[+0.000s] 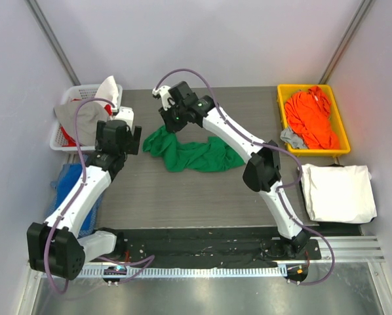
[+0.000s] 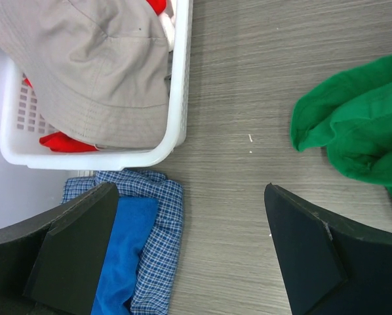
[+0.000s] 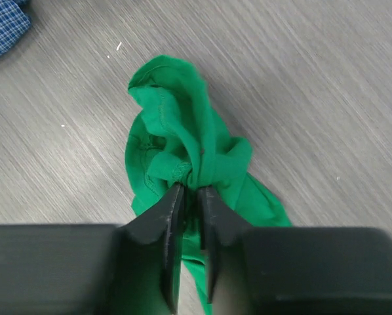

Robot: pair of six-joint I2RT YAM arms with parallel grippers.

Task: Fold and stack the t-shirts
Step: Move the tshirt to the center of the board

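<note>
The right gripper is clenched on a raised fold of the green t-shirt, which lies crumpled in the middle of the table. The left gripper hangs wide open, holding nothing, near the white basket. The orange t-shirt is in the yellow bin, and the white t-shirt lies flat just in front of it.

White arm links, black joints, lilac cables, black fingers.

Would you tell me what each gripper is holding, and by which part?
Right gripper pinches the green t-shirt by a bunched fold; left gripper holds nothing.
</note>
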